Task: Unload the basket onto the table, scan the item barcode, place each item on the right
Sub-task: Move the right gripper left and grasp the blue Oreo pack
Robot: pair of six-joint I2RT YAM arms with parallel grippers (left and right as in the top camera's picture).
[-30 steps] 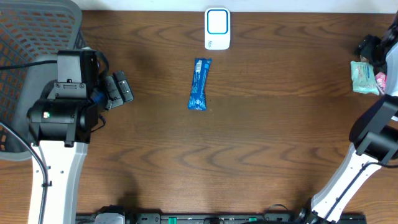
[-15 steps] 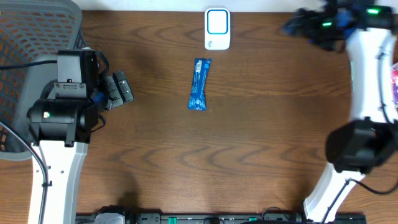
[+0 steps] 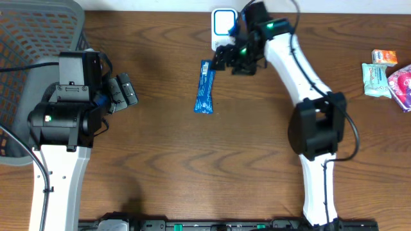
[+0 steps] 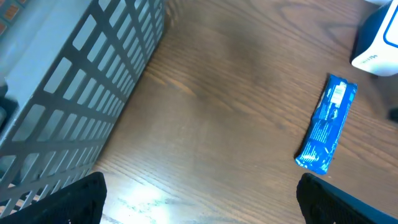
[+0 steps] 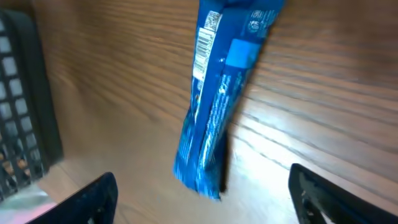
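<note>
The item is a long blue wrapped bar (image 3: 205,86) lying flat on the wooden table, with a white barcode patch near its far end (image 5: 200,46). The white scanner with a blue face (image 3: 224,29) stands just beyond it at the table's back edge. My right gripper (image 3: 223,61) hangs open over the bar's far end. In the right wrist view the bar (image 5: 217,106) runs away from the gap between the fingers (image 5: 208,202), apart from both. My left gripper (image 3: 122,91) stays open at the left, and its view shows the bar (image 4: 326,124) and scanner (image 4: 379,43) far to the right.
A grey slatted basket (image 3: 32,38) fills the back left corner, close to the left arm (image 4: 74,93). Small packets lie at the right edge: a pale green one (image 3: 377,80), a pink one (image 3: 401,83) and an orange one (image 3: 384,56).
My right arm has swung from the far right edge across the table's back to the bar near the scanner. The left arm and the bar have not moved.
</note>
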